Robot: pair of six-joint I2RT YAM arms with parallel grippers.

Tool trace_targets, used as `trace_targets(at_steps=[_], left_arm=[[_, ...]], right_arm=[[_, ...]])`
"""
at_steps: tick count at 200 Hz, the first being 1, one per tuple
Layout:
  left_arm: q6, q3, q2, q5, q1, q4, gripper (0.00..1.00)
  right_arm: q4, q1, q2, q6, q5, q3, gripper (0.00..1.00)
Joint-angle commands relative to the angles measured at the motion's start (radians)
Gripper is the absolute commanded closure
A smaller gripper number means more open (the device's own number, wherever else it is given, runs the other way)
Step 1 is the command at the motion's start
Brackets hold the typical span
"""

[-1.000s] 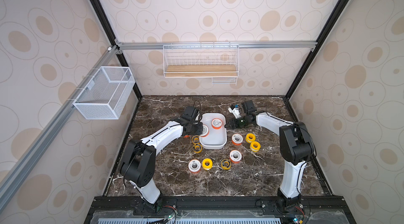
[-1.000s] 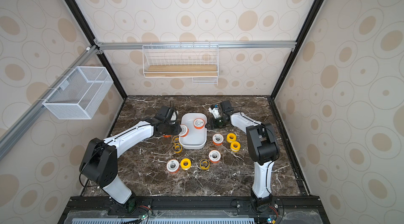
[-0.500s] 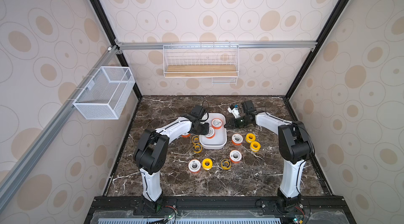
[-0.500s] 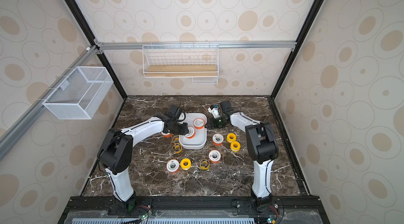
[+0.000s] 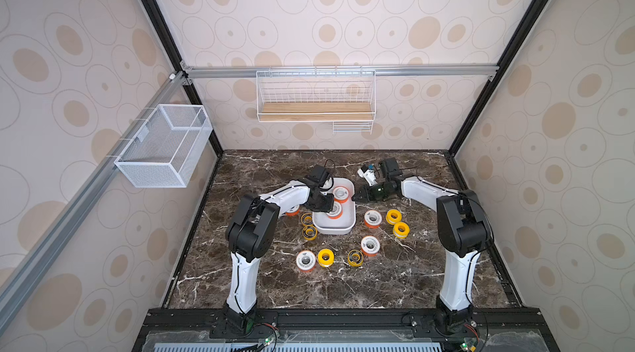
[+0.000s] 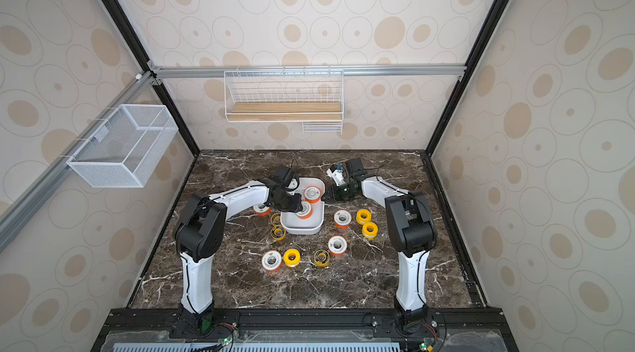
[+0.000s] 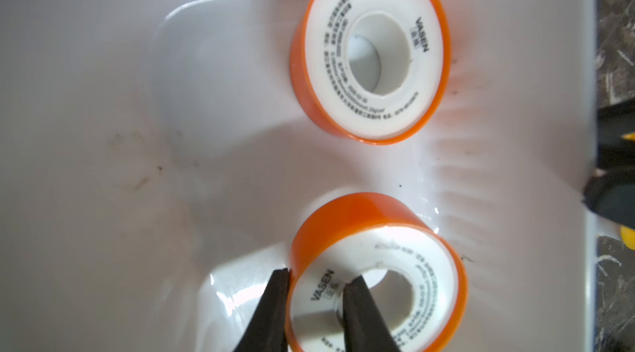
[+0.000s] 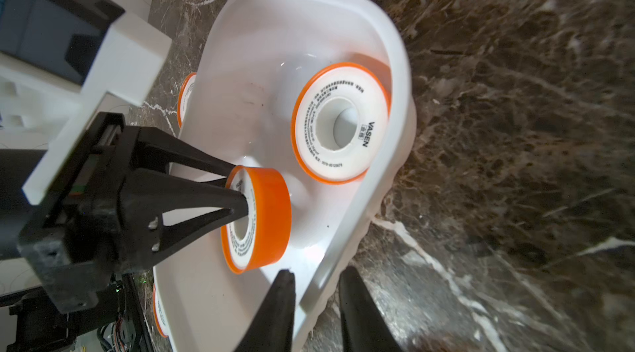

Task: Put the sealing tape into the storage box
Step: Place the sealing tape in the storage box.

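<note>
Orange spool (image 7: 357, 219) clamped inside white box (image 7: 137, 127)

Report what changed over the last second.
The left gripper swung from the storage box's left side to over its inside, carrying in the orange spool pinched in its fingers. Unchanged: the right gripper at the box's right rim, the other orange spool inside, and ten loose spools on the table.
</note>
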State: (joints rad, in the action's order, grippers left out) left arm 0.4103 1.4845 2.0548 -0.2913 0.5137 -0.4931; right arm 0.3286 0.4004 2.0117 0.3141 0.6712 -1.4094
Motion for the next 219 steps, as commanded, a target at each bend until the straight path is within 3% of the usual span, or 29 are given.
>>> trace_targets(at_steps=[1,89,147,219], left_arm=[[-0.013,0.051,0.032,-0.006,0.009,-0.025,0.75],[0.005,0.117,0.105,-0.02,0.013,-0.033,0.7],[0.03,0.122,0.11,-0.058,0.015,-0.009,0.59],[0.067,0.105,0.109,-0.122,0.016,0.056,0.61]], right_arm=[[0.007,-0.005,0.024,0.003,0.017,-0.024,0.73],[0.016,-0.005,0.028,-0.004,0.015,-0.022,0.73],[0.032,-0.004,0.031,-0.013,0.016,-0.033,0.73],[0.064,-0.004,0.038,-0.028,-0.013,-0.048,0.73]])
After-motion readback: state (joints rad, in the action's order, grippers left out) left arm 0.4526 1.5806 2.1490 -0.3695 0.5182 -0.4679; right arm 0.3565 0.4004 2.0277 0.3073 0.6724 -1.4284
